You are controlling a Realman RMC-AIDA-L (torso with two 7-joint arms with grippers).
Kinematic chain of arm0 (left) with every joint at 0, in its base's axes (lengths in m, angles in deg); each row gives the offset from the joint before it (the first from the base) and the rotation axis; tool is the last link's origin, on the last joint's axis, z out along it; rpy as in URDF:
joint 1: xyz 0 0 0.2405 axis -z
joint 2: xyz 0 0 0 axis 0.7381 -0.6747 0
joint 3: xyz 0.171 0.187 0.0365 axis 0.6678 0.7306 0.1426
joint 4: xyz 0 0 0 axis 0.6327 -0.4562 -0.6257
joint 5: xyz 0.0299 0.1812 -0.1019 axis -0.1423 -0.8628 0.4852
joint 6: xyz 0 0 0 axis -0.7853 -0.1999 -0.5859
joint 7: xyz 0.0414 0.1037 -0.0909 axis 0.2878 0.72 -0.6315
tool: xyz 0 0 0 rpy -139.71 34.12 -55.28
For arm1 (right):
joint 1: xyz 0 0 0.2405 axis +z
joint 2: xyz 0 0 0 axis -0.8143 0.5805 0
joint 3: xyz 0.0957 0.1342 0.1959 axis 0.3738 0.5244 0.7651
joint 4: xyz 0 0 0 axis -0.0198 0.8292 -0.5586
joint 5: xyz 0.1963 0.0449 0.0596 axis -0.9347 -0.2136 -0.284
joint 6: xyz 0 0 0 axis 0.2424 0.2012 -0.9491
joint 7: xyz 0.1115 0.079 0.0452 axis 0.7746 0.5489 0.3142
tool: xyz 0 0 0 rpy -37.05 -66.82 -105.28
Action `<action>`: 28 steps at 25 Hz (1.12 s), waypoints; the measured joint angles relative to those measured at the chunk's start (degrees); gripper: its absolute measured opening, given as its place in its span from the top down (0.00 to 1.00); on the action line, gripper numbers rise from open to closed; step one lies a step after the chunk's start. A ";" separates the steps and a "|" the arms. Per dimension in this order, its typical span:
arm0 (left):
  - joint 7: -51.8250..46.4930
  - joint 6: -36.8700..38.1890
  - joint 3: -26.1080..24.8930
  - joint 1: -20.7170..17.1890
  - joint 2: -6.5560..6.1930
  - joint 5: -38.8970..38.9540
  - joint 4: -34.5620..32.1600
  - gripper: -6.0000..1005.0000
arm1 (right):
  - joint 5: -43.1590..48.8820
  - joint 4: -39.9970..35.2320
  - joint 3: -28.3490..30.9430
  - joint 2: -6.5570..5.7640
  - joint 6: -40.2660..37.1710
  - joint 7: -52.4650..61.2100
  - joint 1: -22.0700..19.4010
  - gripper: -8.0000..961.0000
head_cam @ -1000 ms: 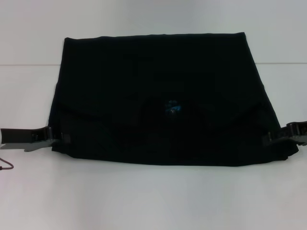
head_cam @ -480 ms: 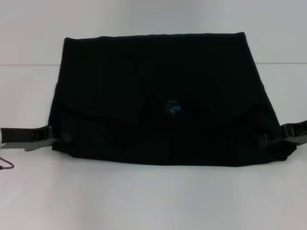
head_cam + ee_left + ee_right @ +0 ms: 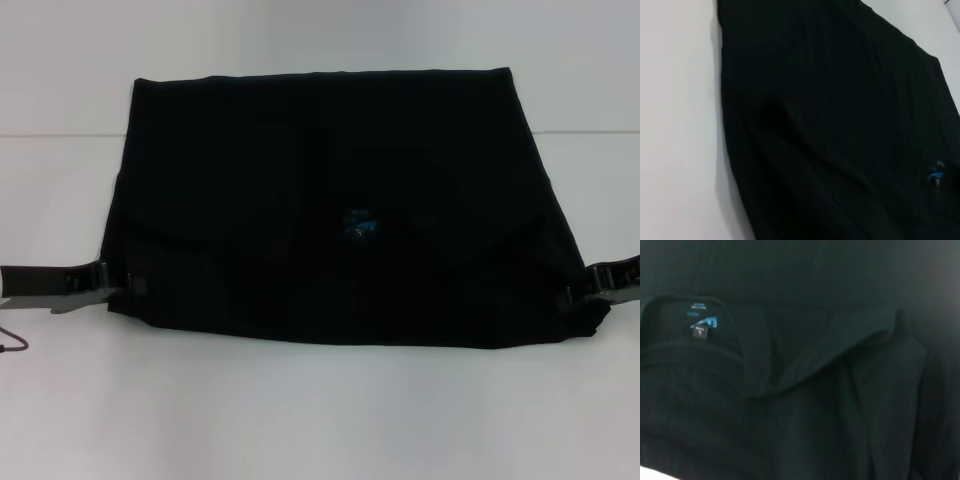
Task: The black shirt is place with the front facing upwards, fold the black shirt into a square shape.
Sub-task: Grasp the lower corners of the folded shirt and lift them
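The black shirt (image 3: 330, 200) lies spread flat on the white table (image 3: 320, 420), its collar end folded over so the small blue neck label (image 3: 357, 225) faces up near the middle. My left gripper (image 3: 128, 287) is at the shirt's left edge near the front corner, one finger on top of the cloth, shut on it. My right gripper (image 3: 575, 293) is closing on the right edge near the front corner. The left wrist view shows the shirt (image 3: 840, 125) and the label (image 3: 937, 172). The right wrist view is filled by the folded collar and label (image 3: 702, 322).
White table surface surrounds the shirt on all sides, with a wide band in front. A thin dark cable (image 3: 12, 345) lies at the left edge below my left arm.
The shirt's front right corner has drawn inward and bunched slightly at my right gripper, which shifted a little. The left gripper and the rest of the shirt stayed put.
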 joint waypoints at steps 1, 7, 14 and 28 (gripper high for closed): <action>0.05 0.07 -0.13 0.00 -0.01 0.02 0.00 0.95 | 0.00 -0.01 0.01 0.01 0.05 0.05 0.00 0.58; 0.49 1.45 -0.57 -0.20 -0.04 0.22 -0.62 0.95 | 0.00 -0.08 0.06 -0.15 -0.06 0.11 -0.08 0.79; 1.59 3.97 -0.67 -0.33 -0.13 0.91 -0.75 0.95 | -0.01 -0.05 0.06 -0.42 -0.91 -0.31 -0.32 0.94; 3.06 34.14 -2.08 -1.98 -4.02 -8.87 -1.32 0.95 | 0.41 -3.40 0.22 -3.71 -27.64 -10.03 -5.72 0.94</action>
